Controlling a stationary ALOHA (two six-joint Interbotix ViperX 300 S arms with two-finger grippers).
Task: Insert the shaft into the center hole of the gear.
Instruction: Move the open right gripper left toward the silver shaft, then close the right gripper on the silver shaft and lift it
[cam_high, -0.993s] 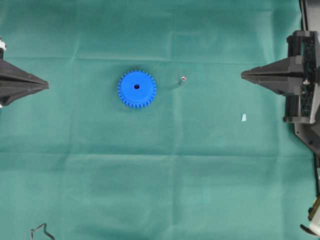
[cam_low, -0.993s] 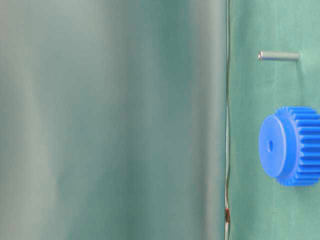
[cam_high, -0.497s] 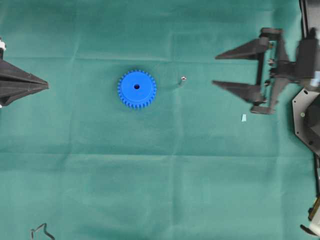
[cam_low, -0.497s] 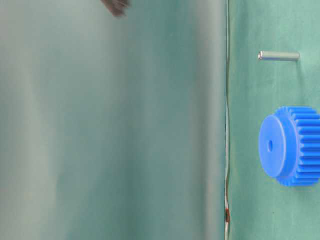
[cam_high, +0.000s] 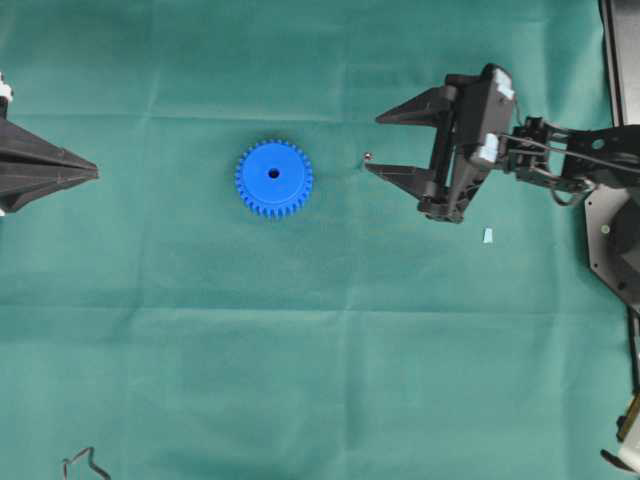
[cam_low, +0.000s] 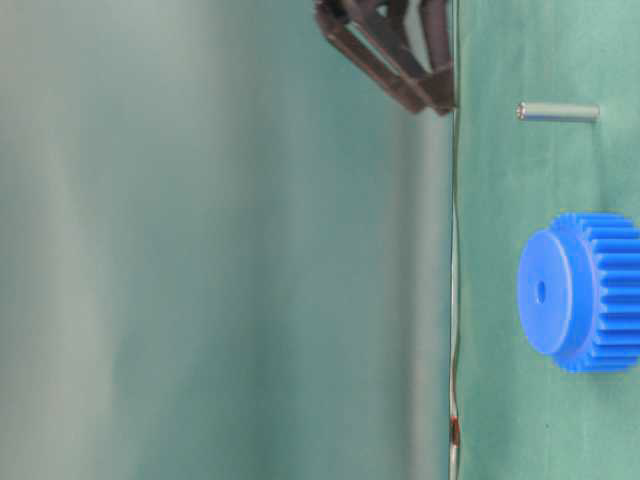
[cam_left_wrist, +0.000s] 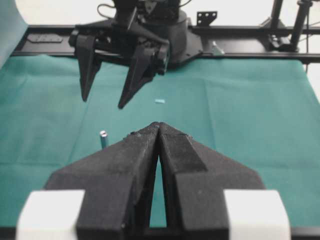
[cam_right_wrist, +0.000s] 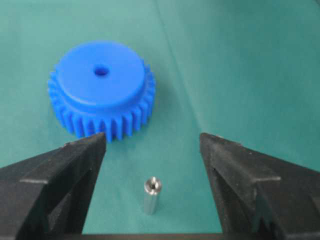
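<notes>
The blue gear lies flat on the green cloth with its center hole facing up. It also shows in the right wrist view as the gear with the hole. The shaft stands upright to the right of it, a small silvery pin. My right gripper is open, and its fingertips reach the shaft from the right. In the right wrist view the pin stands in the gap of the right gripper, touching neither finger. My left gripper is shut and empty at the far left, its tips together.
A pale blue scrap lies on the cloth under the right arm. A black bent wire lies at the bottom left corner. The right arm's base stands at the right edge. A fold line crosses the cloth below the gear.
My right gripper went from shut to open and travelled left from the right edge until its fingertips reached the shaft. The gear, the shaft and the left gripper stayed put.
</notes>
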